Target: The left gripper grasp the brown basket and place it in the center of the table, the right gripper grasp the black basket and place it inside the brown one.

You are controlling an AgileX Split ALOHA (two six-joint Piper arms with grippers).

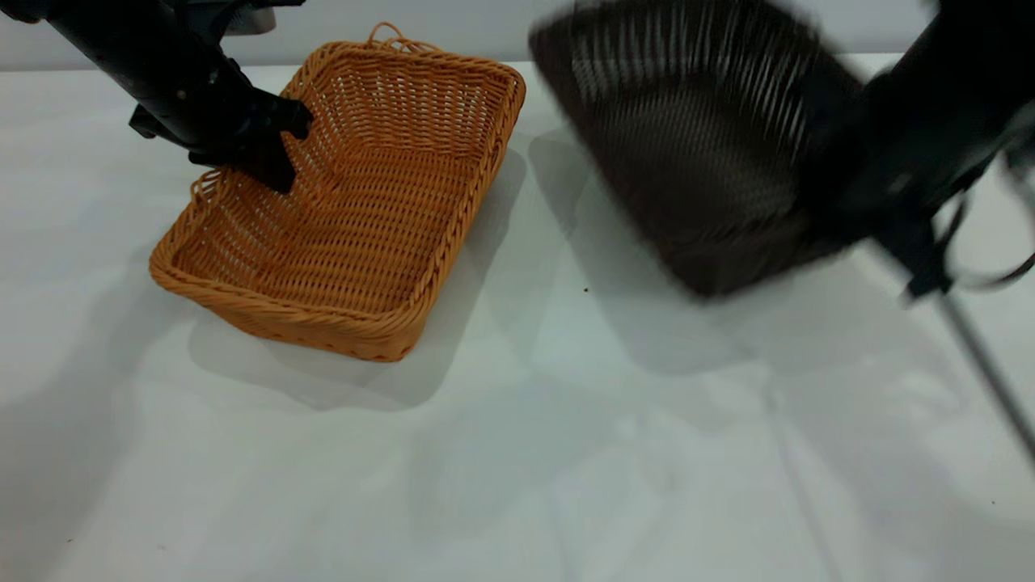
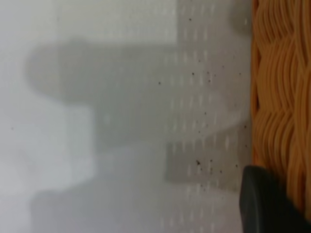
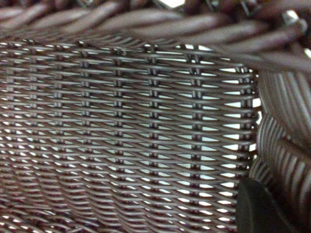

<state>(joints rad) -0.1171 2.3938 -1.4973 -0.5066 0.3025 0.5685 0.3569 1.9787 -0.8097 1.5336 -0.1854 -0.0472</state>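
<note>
Gripping brown basket (image 1: pixel 356 218) rim, left end effector (image 1: pixel 271 149), black basket (image 1: pixel 703 145) airborne

Plain white-grey surface (image 1: pixel 517 453), broad and flat, marked by soft shadows and a few dark specks. Carries the brown basket (image 1: pixel 356 242) left of centre, resting flat on its base, set at an angle, open side up.

A pale grey wall (image 1: pixel 469 32) runs along the back, and tiny dark specks (image 1: pixel 585 288) lie scattered below it.
</note>
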